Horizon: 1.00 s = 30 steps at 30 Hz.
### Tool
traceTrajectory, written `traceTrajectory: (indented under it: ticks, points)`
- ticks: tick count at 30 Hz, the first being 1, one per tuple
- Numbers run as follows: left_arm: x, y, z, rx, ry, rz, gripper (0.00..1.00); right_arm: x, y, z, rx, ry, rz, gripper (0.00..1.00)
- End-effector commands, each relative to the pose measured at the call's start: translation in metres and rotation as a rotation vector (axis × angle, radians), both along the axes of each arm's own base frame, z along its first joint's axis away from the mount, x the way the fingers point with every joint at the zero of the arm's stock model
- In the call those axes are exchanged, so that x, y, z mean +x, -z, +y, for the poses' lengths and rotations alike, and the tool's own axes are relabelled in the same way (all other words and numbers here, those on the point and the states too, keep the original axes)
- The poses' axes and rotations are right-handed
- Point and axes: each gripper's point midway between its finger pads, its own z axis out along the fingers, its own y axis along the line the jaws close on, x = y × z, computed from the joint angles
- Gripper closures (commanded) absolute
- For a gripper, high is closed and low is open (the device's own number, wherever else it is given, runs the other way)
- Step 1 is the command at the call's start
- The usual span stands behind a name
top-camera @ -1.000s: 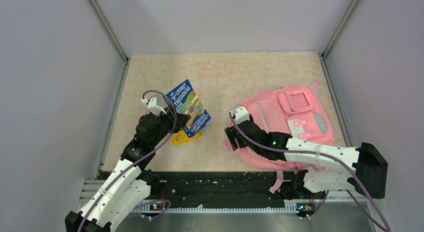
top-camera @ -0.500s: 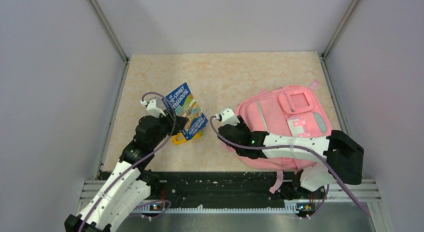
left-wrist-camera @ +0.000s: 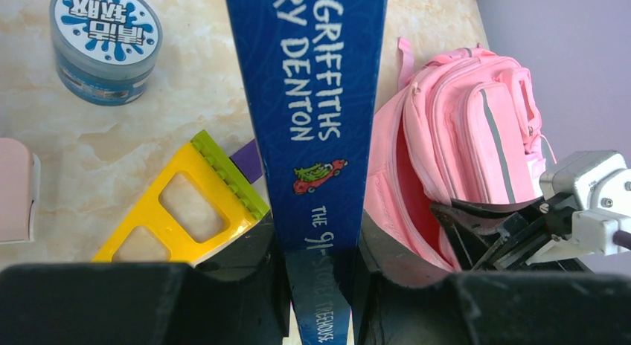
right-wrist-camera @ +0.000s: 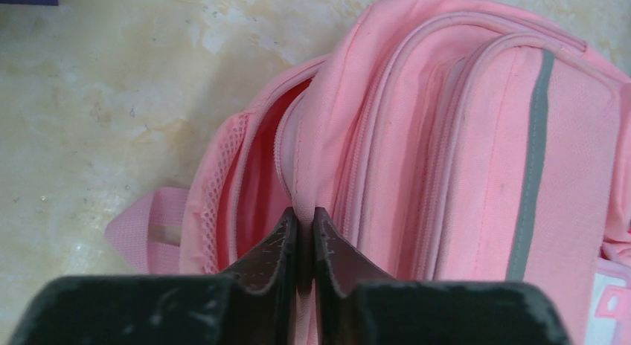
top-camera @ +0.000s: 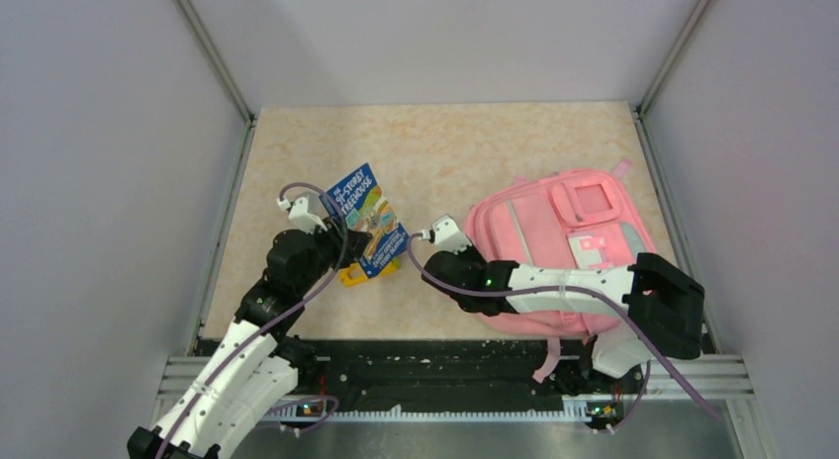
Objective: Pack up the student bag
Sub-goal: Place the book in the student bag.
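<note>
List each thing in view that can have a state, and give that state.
bag, main zip open, lying flat
book, closed, held aloft
left gripper, shut on book
right gripper, shut on bag's rim
tub, lid on
yellow toy, lying flat

The table (top-camera: 445,152) has a beige marbled top with faint orange veins; plain pale lilac-grey walls close it in, the back wall (top-camera: 445,44) behind, the left wall (top-camera: 99,182) and right wall (top-camera: 772,133) at the sides; slanting metal posts (top-camera: 213,53) climb the far corners; a black rail (top-camera: 445,365) edges the near side, a metal plate (top-camera: 445,434) below it; the light is soft and even.
</note>
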Motion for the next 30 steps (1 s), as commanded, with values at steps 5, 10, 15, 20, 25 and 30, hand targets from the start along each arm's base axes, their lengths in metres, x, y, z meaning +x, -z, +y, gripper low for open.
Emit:
traceTrajectory:
  ticks: [5,10,15,20,25,30]
  points:
    - [-0.012,-0.081,-0.034,-0.078,0.238,-0.267,1.00,0.007,-0.076,0.005,0.190,0.038,-0.136,1.00]
    - [-0.033,-0.097,-0.064,-0.098,0.488,-0.312,1.00,0.000,-0.148,0.006,0.464,-0.054,-0.183,1.00]
    - [-0.055,-0.117,-0.082,-0.213,0.631,-0.366,1.00,-0.004,-0.195,-0.008,0.650,-0.117,-0.214,1.00]
    - [-0.073,-0.123,-0.112,-0.276,0.763,-0.370,1.00,-0.010,-0.219,-0.017,0.758,-0.154,-0.236,1.00]
    - [-0.093,-0.124,-0.145,-0.338,0.913,-0.375,1.00,-0.013,-0.234,-0.025,0.838,-0.146,-0.261,1.00]
    - [-0.106,-0.128,-0.163,-0.386,0.996,-0.402,1.00,-0.022,-0.256,-0.033,0.964,-0.170,-0.299,1.00]
